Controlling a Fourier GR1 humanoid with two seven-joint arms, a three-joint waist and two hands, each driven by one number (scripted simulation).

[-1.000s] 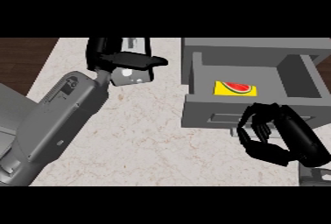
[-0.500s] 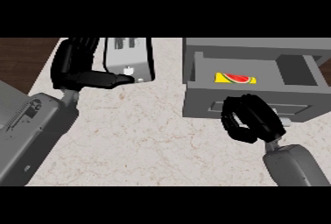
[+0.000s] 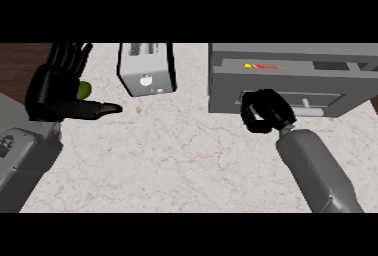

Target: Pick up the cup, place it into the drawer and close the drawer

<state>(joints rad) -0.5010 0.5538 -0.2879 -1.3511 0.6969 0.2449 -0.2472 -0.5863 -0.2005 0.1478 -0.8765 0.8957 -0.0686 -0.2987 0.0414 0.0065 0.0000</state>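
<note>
The right hand, fingers curled on nothing, presses the drawer front, nearly shut, with the cup just visible inside, while the left hand rests open on the worktop beside the toaster.

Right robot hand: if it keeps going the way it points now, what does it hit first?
Probably the drawer front. The right robot hand, fingers curled, already overlaps that grey face beside its handle; whether they touch is unclear from this steep view.
</note>
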